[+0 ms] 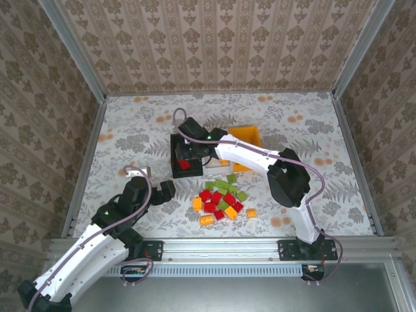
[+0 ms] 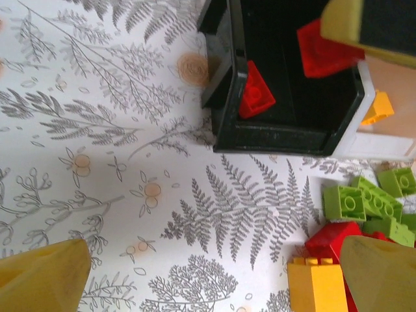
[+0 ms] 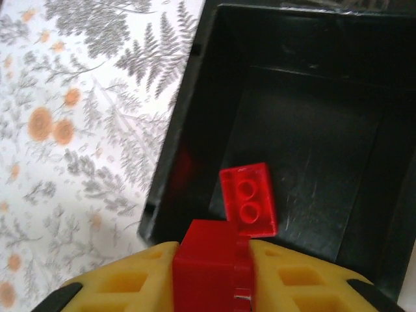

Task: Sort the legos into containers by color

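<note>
While the right gripper (image 3: 211, 257) hung over the black bin (image 3: 312, 130), pinching a red lego brick (image 3: 207, 247), a clean drop called for parting the fingers inside its walls, above the second red brick (image 3: 248, 198); the left gripper (image 2: 211, 276) sat spread wide

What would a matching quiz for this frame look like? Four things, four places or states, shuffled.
Things:
1. loose red lego
2. gripped red lego
3. left gripper
4. green legos

Places or states:
A. in the pile on the table
B. lying on the floor of the black bin
C. open, holding nothing
D. between the fingers of the right gripper, above the black bin

Pairs: 1-B, 2-D, 3-C, 4-A
</note>
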Robot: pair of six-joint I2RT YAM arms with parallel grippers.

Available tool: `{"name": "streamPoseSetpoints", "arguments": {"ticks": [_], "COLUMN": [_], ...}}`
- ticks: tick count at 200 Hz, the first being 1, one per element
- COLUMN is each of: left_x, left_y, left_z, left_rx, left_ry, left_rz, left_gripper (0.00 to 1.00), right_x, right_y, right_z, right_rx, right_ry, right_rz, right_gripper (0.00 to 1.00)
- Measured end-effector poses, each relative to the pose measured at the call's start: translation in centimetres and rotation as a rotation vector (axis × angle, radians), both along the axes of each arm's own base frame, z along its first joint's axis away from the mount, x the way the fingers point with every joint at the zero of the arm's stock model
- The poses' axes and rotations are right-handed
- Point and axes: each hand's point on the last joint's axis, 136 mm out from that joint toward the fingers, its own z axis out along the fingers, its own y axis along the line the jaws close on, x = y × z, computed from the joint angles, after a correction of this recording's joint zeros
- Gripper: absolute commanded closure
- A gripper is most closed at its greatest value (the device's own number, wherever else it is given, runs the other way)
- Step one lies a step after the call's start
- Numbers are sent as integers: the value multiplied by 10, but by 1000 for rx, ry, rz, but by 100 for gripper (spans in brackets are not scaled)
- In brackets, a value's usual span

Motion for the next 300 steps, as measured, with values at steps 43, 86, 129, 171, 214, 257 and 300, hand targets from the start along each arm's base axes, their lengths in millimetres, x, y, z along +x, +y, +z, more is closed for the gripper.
{"name": "streamPoseSetpoints", "arguments": {"ticks": [43,86,129,171,214,257,300], "left_x": [-2,-8,-30,-42,-38,-29,-27], "left_y": [-18,-54,-88,-108,-117,-123,-116], "left_z": [-16,-37,-66,-81,-86,-85,-92], "left_rx": [0,20,100,165,189,208,253], "left_ry": [83,162,236,271,268,257,271], "left_rz": [-77,-213,-368,-454,-457,-438,-418], "left_gripper": [1,3,10,12,13,26,38], "right_x": [15,-8,-37,-53,-64,-65,-66], "right_y": [-4,-36,-90,-131,-151,-161,-165], "right_z": [-11,4,34,25,29,43,54], "right_rx": [-18,-8,55,58,70,108,127], "right_ry": [18,3,-39,-32,-45,-80,-102], "right_rz": [-24,-40,-99,-161,-186,-203,-211], "right_gripper": [37,34,34,33,33,33,32]}}
